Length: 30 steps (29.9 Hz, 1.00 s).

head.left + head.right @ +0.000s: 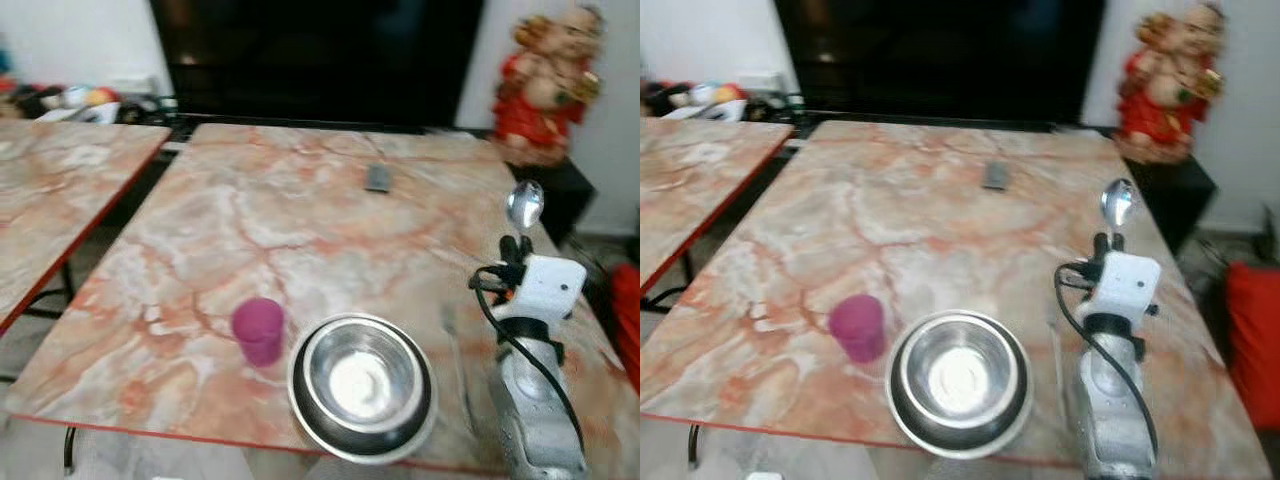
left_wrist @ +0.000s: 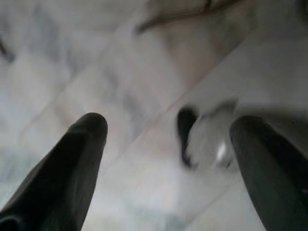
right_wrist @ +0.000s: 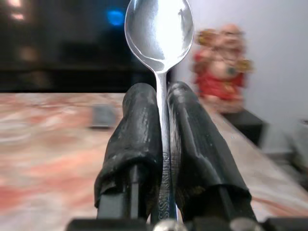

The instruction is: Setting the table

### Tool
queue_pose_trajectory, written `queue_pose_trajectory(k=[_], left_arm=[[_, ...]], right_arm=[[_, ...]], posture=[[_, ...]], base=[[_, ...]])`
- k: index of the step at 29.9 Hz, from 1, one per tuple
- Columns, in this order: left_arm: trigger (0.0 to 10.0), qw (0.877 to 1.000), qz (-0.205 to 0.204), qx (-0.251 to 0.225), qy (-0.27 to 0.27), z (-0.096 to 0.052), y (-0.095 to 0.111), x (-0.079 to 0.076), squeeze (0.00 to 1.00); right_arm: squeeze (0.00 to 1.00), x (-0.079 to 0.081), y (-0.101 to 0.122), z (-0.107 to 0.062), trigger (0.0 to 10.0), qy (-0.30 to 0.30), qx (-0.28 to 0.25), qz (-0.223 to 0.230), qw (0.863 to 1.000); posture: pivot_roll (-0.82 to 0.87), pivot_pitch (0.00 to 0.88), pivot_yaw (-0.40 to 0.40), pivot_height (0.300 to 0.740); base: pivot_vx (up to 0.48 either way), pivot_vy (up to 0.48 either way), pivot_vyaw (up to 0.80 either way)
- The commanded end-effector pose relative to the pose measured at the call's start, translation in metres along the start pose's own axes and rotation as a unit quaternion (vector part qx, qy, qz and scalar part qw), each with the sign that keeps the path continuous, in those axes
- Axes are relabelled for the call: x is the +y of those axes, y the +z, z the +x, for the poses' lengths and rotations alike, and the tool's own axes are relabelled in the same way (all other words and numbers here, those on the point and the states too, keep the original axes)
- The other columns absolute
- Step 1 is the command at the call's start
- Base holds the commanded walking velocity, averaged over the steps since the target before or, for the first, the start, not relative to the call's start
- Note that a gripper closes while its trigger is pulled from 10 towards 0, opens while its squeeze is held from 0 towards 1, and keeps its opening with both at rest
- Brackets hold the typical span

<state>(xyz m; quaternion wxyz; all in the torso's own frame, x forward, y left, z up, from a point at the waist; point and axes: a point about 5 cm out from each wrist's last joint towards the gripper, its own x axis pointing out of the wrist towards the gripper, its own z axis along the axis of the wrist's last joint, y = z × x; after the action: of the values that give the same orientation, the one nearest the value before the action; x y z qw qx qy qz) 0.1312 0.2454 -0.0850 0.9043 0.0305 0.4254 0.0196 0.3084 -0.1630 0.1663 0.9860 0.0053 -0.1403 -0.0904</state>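
A steel bowl (image 1: pixel 362 385) sits near the front edge of the marble table (image 1: pixel 300 230), and a pink cup (image 1: pixel 259 329) stands just left of it. My right gripper (image 1: pixel 517 244) hovers over the table's right side, shut on a metal spoon (image 1: pixel 525 205) whose bowl end points up and away. In the right wrist view the spoon (image 3: pixel 160 29) stands upright, its handle pinched between the black fingers (image 3: pixel 137 139). My left gripper (image 2: pixel 168 132) hangs open above a pale tiled floor.
A small dark remote-like object (image 1: pixel 378 178) lies toward the table's far side. A second marble table (image 1: pixel 50 200) stands to the left. At the back right a red and gold figurine (image 1: pixel 545 80) rests on a dark stand; a black screen spans the back.
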Motion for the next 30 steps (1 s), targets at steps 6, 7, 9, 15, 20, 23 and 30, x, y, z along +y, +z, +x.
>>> queue_pose_trajectory(k=[6, 7, 9, 15, 20, 23, 30], left_arm=[[10.0, 1.000, -0.004, 0.006, -0.006, 0.001, -0.002, -0.005, 0.00], [10.0, 1.000, -0.004, 0.007, -0.007, 0.001, -0.002, -0.005, 0.00], [10.0, 1.000, -0.003, 0.007, -0.008, 0.001, -0.002, -0.005, 0.00], [10.0, 1.000, 0.000, 0.008, -0.011, 0.001, -0.002, -0.005, 0.00], [10.0, 1.000, 0.003, 0.010, -0.015, 0.001, -0.001, -0.005, 0.00], [10.0, 1.000, 0.008, 0.011, -0.019, 0.001, -0.001, -0.004, 0.00], [10.0, 1.000, 0.010, 0.013, -0.024, 0.001, -0.002, -0.006, 0.00]], right_arm=[[0.00, -0.031, -0.001, -0.008, 10.0, -0.064, 0.015, -0.031, 0.997], [0.00, -0.033, 0.000, -0.010, 10.0, -0.067, 0.015, -0.034, 0.997], [0.00, -0.038, 0.000, -0.013, 10.0, -0.074, 0.019, -0.043, 0.996], [0.00, -0.061, 0.008, -0.024, 10.0, -0.091, 0.072, -0.092, 0.989], [0.00, -0.072, 0.006, -0.033, 10.0, -0.042, 0.155, -0.111, 0.981], [0.00, -0.076, 0.006, -0.042, 10.0, -0.023, 0.204, -0.109, 0.973], [0.00, -0.067, -0.011, -0.055, 10.0, -0.004, 0.283, -0.056, 0.957]], posture=[[-0.01, 0.068, -0.007, 0.740], [-0.01, 0.068, -0.007, 0.740], [-0.02, 0.070, -0.007, 0.740], [-0.04, 0.077, -0.009, 0.740], [-0.07, 0.077, -0.007, 0.740], [-0.08, 0.074, -0.006, 0.740], [-0.09, 0.060, -0.009, 0.740]], base=[[0.000, 0.000, 0.00], [0.000, 0.000, 0.00], [0.000, 0.000, 0.00], [0.000, 0.000, 0.00], [0.000, 0.000, 0.00], [0.000, 0.000, 0.00], [0.000, 0.000, 0.00]])
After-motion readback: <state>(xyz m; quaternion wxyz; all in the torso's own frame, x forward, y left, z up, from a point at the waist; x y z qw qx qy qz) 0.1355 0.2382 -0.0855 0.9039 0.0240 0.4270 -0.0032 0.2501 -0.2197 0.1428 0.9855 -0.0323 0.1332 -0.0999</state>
